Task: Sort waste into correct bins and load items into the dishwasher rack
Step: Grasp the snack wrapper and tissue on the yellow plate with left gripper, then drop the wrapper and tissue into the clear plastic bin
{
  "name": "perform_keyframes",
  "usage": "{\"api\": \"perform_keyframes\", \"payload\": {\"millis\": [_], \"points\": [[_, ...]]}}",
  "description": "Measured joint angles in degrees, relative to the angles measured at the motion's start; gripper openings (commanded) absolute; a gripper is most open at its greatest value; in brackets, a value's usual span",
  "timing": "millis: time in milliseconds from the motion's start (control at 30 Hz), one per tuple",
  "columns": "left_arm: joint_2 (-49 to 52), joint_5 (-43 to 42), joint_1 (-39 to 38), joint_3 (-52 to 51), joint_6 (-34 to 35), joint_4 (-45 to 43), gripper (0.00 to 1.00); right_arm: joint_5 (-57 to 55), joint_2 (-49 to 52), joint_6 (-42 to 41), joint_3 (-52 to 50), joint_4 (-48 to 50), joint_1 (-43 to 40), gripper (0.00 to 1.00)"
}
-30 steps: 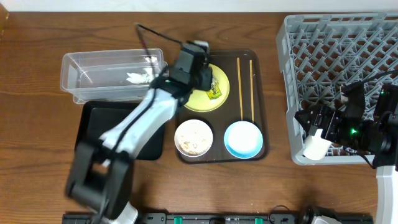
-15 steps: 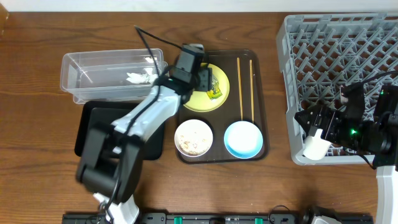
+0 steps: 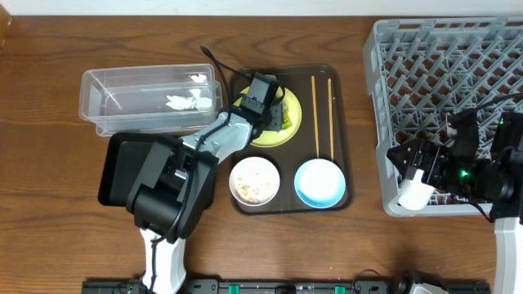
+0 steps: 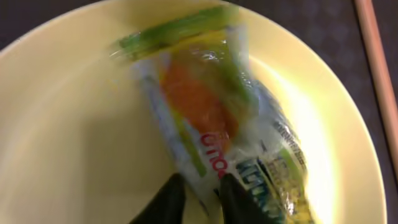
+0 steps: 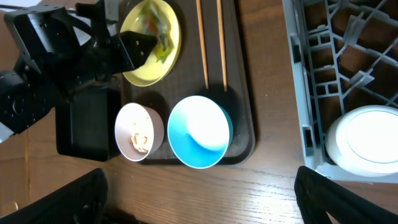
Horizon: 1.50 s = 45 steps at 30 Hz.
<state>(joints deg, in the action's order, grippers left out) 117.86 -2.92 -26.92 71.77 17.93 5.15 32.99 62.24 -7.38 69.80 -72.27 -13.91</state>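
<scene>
The snack wrapper (image 4: 211, 106) lies on the pale yellow plate (image 4: 74, 124), which sits at the back of the brown serving tray (image 3: 344, 139). My left gripper (image 4: 202, 199) is down on the plate (image 3: 255, 135) with its fingers closing on the wrapper's near edge (image 3: 283, 121). The white bowl (image 3: 255, 180) holds rice-like scraps. The light blue bowl (image 3: 319, 182) is beside it. Two chopsticks (image 3: 322, 114) lie on the tray. My right gripper (image 5: 205, 199) is open and empty by the grey rack's (image 3: 449, 73) front left corner. The white cup (image 5: 367, 140) sits in that corner.
The clear tub (image 3: 122, 102) at the back left holds a white tissue (image 3: 184, 101). The black tray (image 3: 122, 163) lies in front of it, partly under my left arm. The rack fills the right side of the table.
My left gripper has moved down onto the plate and is closing on the wrapper. The right arm and the cup have not moved.
</scene>
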Motion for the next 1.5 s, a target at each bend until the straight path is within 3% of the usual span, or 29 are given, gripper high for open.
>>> {"api": "perform_keyframes", "payload": {"millis": [233, 533, 567, 600, 633, 667, 833, 1067, 1167, 1200, 1367, 1400, 1500], "points": [[-2.4, -0.4, 0.0, -0.3, 0.1, 3.7, 0.06, 0.0, 0.0, 0.0, 0.0, -0.2, 0.0, 0.94], [-16.3, 1.0, 0.0, -0.7, 0.1, 6.8, 0.06, 0.0, 0.0, 0.0, 0.0, -0.3, 0.0, 0.93], [-16.7, 1.3, 0.0, -0.6, 0.1, 7.1, 0.17, 0.0, 0.0, 0.0, 0.0, -0.3, 0.0, 0.93], [-16.8, 1.4, 0.0, -0.6, -0.2, 7.1, 0.51, 0.0, 0.0, 0.0, 0.0, -0.4, 0.0, 0.93], [-16.5, 1.3, -0.1, -0.6, -0.2, 6.8, 0.65, 0.0, 0.0, 0.0, 0.0, -0.4, 0.0, 0.93], [-15.9, 1.3, -0.2, -0.7, 0.1, 6.0, 0.71, 0.0, 0.0, 0.0, 0.0, -0.4, 0.0, 0.93], [-10.5, 0.6, -1.3, -0.7, 0.2, 0.2, 0.75, 0.0, 0.0, 0.0, 0.0, -0.6, 0.0, 0.93], [-1.3, 0.3, -2.1, -0.7, 0.2, -2.9, 0.74, 0.0, 0.0, 0.0, 0.0, -1.3, 0.0, 0.93], [0.2, 0.5, -2.1, -0.3, -0.1, -4.1, 0.69, 0.0, 0.0, 0.0, 0.0, -1.6, 0.0, 0.93], [0.2, 0.5, -2.1, -0.3, -0.1, -3.9, 0.63, 0.0, 0.0, 0.0, 0.0, -1.6, 0.0, 0.93], [0.5, 1.0, -2.1, -0.3, 0.2, -3.2, 0.11, 0.0, 0.0, 0.0, 0.0, -1.6, 0.0, 0.93], [0.5, 1.0, -2.1, -0.3, -0.1, -2.8, 0.06, 0.0, 0.0, 0.0, 0.0, -1.6, 0.0, 0.93], [0.3, 0.9, -2.1, -0.3, 0.1, -1.7, 0.06, 0.0, 0.0, 0.0, 0.0, -1.6, 0.0, 0.93]]}}
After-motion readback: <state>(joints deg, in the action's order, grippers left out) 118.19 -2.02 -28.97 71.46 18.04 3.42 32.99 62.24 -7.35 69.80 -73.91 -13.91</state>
